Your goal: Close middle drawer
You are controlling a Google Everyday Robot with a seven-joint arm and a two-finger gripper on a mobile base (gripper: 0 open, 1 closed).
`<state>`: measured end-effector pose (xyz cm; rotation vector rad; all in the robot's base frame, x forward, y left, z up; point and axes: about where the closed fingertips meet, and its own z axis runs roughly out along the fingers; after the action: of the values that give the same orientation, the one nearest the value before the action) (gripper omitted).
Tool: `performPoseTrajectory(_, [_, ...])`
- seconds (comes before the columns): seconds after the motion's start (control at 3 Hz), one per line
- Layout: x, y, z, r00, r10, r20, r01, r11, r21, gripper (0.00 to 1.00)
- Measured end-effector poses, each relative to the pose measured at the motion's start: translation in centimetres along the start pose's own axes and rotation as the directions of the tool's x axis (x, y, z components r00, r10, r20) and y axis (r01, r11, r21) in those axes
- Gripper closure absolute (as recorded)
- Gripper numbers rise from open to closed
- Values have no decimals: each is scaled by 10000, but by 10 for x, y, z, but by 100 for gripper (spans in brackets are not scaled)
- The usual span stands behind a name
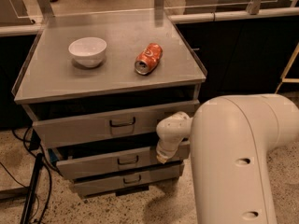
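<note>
The middle drawer (93, 161) is a low grey steel drawer with a small loop handle (127, 160). It stands pulled out a little, second of three in the grey cabinet. The top drawer (79, 127) above it also stands out; the lowest drawer (103, 182) sits below. My white arm (233, 157) fills the lower right. Its wrist (170, 134) reaches down to the middle drawer's right front. The gripper (161, 158) is at that spot, hanging below the wrist.
A white bowl (88, 51) and an orange soda can (148, 59) lying on its side rest on the cabinet top (56, 80). Black cables (28, 190) hang at the cabinet's lower left. A dark counter (243, 50) stands to the right.
</note>
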<state>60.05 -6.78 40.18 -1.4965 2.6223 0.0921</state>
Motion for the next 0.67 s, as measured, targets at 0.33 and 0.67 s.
performPoseTrajectory(0.33, [0,0,0,10000,0,0,0,10000,0,11])
performPoseTrajectory(0.67, [0,0,0,10000,0,-1,0,10000,-1,0])
